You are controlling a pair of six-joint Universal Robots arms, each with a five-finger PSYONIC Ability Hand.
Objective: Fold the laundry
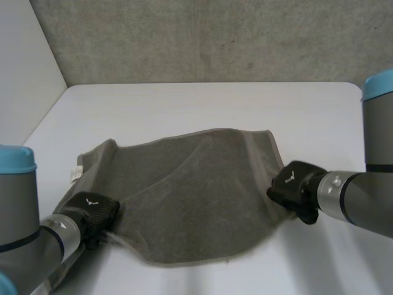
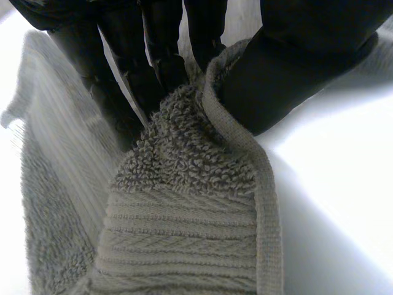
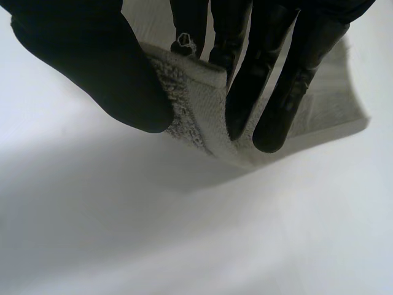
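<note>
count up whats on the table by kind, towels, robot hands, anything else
grey towel: 1
black hands: 2, left hand and right hand, each pinching the towel
white table: 1
total: 4

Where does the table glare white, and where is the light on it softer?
Left wrist view: the table beside the towel glares plain white. Right wrist view: the table is greyer, darkest near the towel's edge. Head view: soft, even light, no glare.
</note>
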